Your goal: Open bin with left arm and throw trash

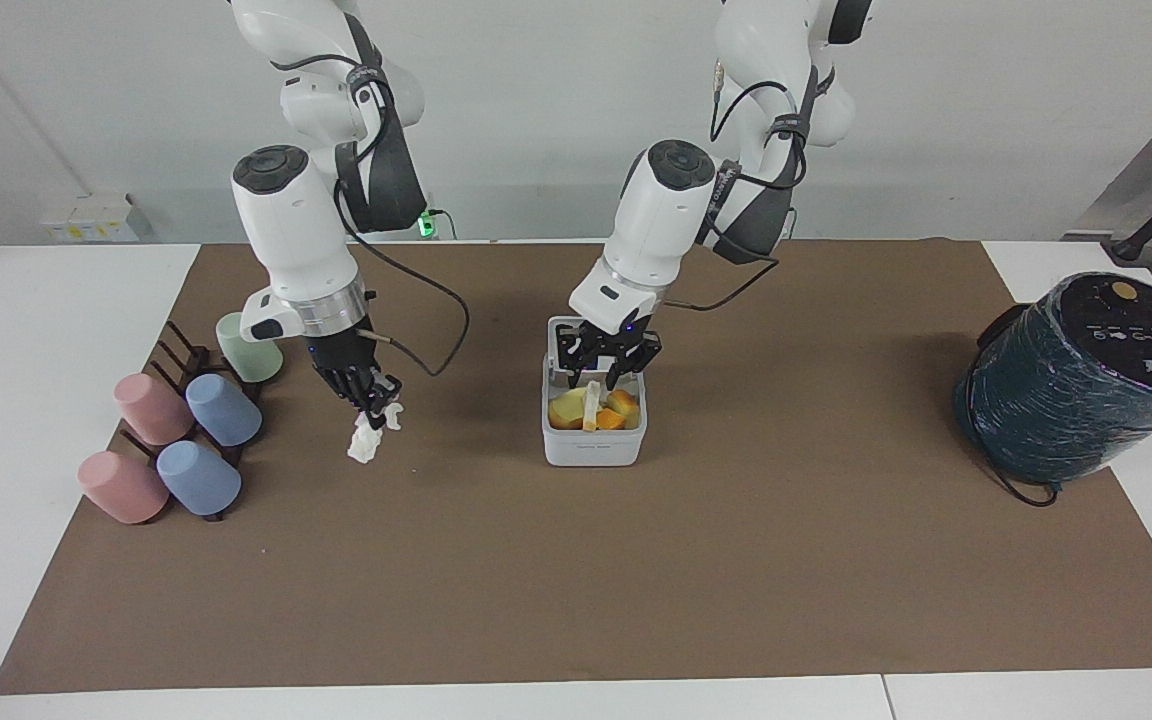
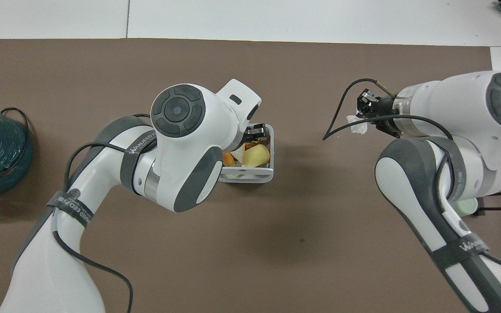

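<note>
The white bin (image 1: 593, 452) stands mid-mat with its lid up at the side nearer the robots. My left gripper (image 1: 608, 372) hangs open just over the bin. Under it a pale wedge (image 1: 591, 405) stands on end among a yellow piece (image 1: 569, 408) and an orange chunk (image 1: 617, 417) inside. In the overhead view my left arm covers much of the bin (image 2: 250, 178). My right gripper (image 1: 374, 400) is shut on a crumpled white tissue wad (image 1: 366, 442), held off the mat between the bin and the cups. The overhead view shows the tissue wad (image 2: 358, 126) below the right gripper (image 2: 365, 108).
Pastel cups (image 1: 186, 430) lie on a dark rack toward the right arm's end. A big dark teal cylinder (image 1: 1076, 380) sits at the mat's edge toward the left arm's end. A brown mat (image 1: 576, 580) covers the table.
</note>
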Robot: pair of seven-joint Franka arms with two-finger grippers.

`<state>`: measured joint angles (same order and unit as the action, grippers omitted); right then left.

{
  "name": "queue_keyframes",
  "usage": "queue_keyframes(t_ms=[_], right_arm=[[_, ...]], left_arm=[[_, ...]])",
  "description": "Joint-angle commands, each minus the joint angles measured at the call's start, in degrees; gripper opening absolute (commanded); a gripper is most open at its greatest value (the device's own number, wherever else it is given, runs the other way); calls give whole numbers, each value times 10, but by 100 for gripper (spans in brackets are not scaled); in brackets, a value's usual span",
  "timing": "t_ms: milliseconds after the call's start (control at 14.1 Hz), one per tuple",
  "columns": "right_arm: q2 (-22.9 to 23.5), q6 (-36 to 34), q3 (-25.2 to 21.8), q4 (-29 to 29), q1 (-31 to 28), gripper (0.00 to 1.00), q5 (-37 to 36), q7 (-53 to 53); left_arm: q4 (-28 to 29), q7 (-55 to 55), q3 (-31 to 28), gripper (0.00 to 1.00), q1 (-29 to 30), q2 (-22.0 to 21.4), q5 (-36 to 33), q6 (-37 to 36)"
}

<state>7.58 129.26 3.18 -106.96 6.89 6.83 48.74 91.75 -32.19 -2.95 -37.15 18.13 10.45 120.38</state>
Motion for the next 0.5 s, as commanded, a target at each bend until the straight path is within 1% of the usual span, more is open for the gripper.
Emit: queue_keyframes(t_ms=[0,142,284,356,427], right_arm=[[-12,-12,7,10,0,0,16,65],[-12,-12,9,10,2,0,16,87],[-7,0,9,11,13,0,16,101],[1,20,9,16,24,0,17,115],[13,57,9,16,47,0,17,136]], left_arm=[[-75,5,-6,71,47,-1,-6,-115],[-113,41,-7,71,82,-3,-7,-179],[-130,99,-7,71,120,-7,-32,-228],[-130,130,-8,71,132,-10,-51,-241],[-130,165,-12,71,152,-11,-67,-260]])
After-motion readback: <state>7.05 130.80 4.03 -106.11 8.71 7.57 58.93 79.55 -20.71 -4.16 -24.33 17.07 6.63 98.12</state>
